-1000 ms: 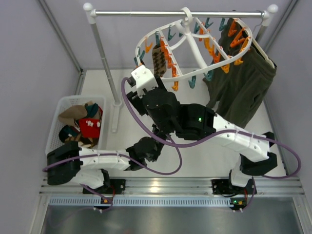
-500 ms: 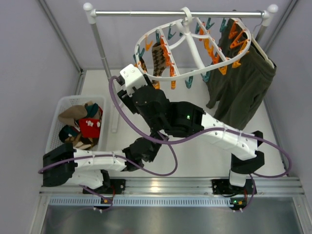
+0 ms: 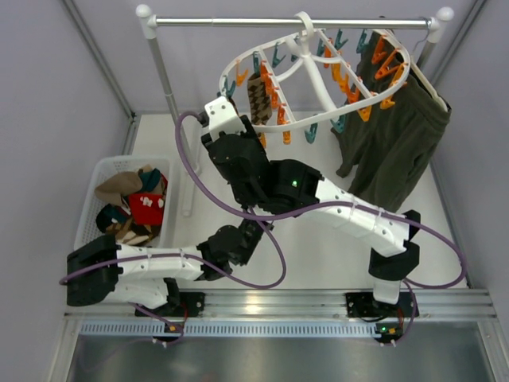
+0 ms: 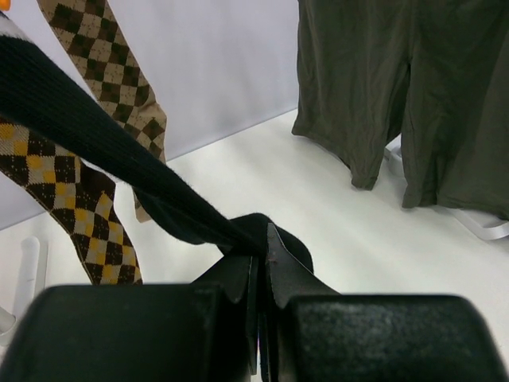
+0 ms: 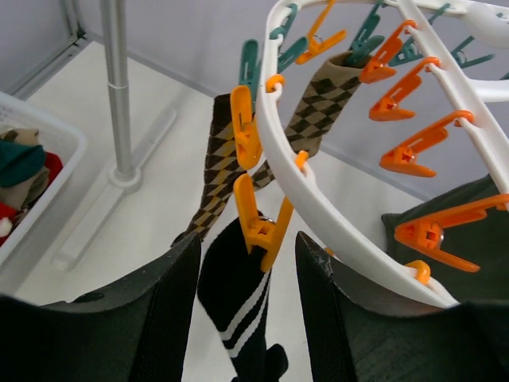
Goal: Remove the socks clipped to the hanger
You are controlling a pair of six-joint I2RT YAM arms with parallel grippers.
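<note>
White plastic mesh forms the basket (image 3: 89, 199), standing on the surface (image 3: 318, 247) well to the left of and below the hanger (image 3: 238, 62). It holds a red sock (image 3: 147, 208), a tan sock (image 3: 118, 188) and a teal sock (image 3: 150, 177) among others. An argyle sock (image 3: 258, 97) hangs from the hanger's left side. The right arm reaches to just under that rim and hides what hangs lower. Olive-green shorts (image 3: 398, 151) hang to the right of the hanger on the same rail (image 3: 238, 22).

From the left wrist, the left end effector (image 4: 261, 267) is pressed together, pinching one end of a black sock (image 4: 87, 127) that stretches taut up and to the left. Two argyle socks hang behind it, the shorts to the right.

From the right wrist, the right end effector (image 5: 248, 263) is spread, one finger on each side of the white-striped black sock. That sock hangs from an orange clip (image 5: 258, 227) on the hanger's rim. The basket shows at the far left, beyond the rail's post (image 5: 119, 87).
</note>
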